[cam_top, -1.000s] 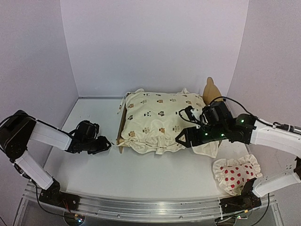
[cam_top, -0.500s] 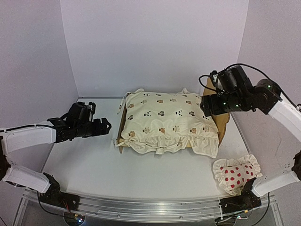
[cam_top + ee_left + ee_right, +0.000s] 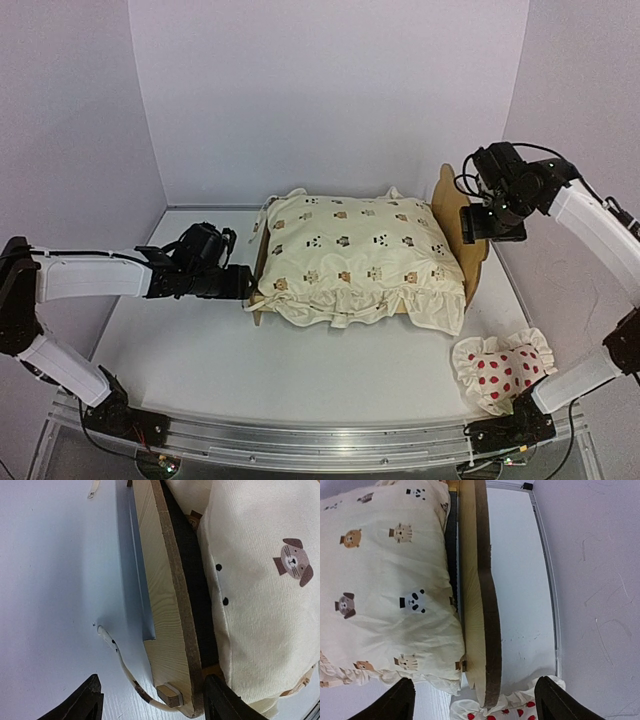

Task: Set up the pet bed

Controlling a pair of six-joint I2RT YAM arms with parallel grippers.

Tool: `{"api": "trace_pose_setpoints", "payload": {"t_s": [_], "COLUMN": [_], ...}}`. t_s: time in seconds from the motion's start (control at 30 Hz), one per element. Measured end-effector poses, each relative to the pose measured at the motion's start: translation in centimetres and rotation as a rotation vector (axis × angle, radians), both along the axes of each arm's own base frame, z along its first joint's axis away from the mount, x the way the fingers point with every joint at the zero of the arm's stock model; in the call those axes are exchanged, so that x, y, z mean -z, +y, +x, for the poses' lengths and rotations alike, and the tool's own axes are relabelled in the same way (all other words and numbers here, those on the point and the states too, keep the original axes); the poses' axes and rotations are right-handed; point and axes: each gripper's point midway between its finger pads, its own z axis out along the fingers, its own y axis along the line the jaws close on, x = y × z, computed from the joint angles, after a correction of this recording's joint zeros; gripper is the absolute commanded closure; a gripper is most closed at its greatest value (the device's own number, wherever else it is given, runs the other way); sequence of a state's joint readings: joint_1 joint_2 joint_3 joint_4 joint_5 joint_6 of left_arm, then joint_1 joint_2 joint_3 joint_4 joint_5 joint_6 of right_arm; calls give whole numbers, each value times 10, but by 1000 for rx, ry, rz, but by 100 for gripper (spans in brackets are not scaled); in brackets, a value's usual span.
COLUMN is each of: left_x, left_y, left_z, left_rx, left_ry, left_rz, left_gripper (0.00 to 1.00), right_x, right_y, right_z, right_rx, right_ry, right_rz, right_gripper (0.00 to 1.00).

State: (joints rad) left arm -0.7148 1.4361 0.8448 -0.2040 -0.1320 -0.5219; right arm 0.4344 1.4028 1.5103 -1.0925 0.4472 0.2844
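Holds left end effector (image 3: 243, 283) apart, empty, by the pet bed (image 3: 160, 605) mid-left; right end effector (image 3: 490, 230) apart, empty, over headboard (image 3: 446, 196) upper right.

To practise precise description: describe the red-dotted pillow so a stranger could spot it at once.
Find the white table, with the wooden pet bed under its cream animal-print cover in the middle. Move to the table's near right corner, where the pillow lies apart from the bed. It alone is white with red dots.
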Motion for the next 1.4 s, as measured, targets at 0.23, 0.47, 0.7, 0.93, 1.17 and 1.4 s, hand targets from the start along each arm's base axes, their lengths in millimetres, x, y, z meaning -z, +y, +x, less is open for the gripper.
{"api": "trace_pose_setpoints", "payload": {"t_s": [0.23, 0.47, 0.7, 0.93, 1.17, 1.4], "left_x": [5, 1, -63, -165, -162, -144], "left_y": [-1, 17, 39, 40, -22, -173], "left_z": [7, 11, 5, 3, -13, -66], "left_rx": [-17, -78, -100, -77, 139, 565], "left_ry": [-15, -50, -174, -368, -364, -472], "left_rz": [8, 75, 90, -22, 5, 170], "left_gripper": [29, 10, 0, 1, 6, 5], "right_x": [38, 45, 45, 45, 44, 44], "right_y": [9, 15, 37, 69, 104, 135], "right_z": [-8, -13, -20, -4, 19, 24], "right_rx": [-39, -47, -46, -88, -162, -241], "right_ry": [120, 143, 126, 102, 80, 63], "right_rz": [42, 100, 109, 121, 128, 147], "right_gripper": [62, 91, 95, 96, 97, 72]}}
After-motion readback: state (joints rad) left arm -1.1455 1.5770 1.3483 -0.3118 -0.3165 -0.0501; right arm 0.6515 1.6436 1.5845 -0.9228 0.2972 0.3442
